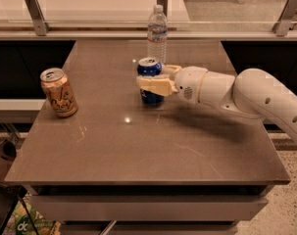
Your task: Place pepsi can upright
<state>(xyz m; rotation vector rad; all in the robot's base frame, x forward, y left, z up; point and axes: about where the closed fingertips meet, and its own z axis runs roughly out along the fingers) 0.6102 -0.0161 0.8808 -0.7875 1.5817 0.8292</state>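
The pepsi can [149,67] is dark blue with a silver top. It stands upright on the brown table [138,146], near the middle and just in front of the water bottle. My gripper [151,76] reaches in from the right at mid-height of the can. One tan finger [155,85] lies across the can's front and the other [170,69] sits behind it. The jaws are opening around the can, whose base rests on the table.
A clear plastic water bottle [157,32] stands just behind the can. An orange-tan can [58,92] stands, slightly tilted, near the table's left edge. A glass rail with metal posts [35,12] runs behind the table. My white arm [256,97] crosses the table's right side.
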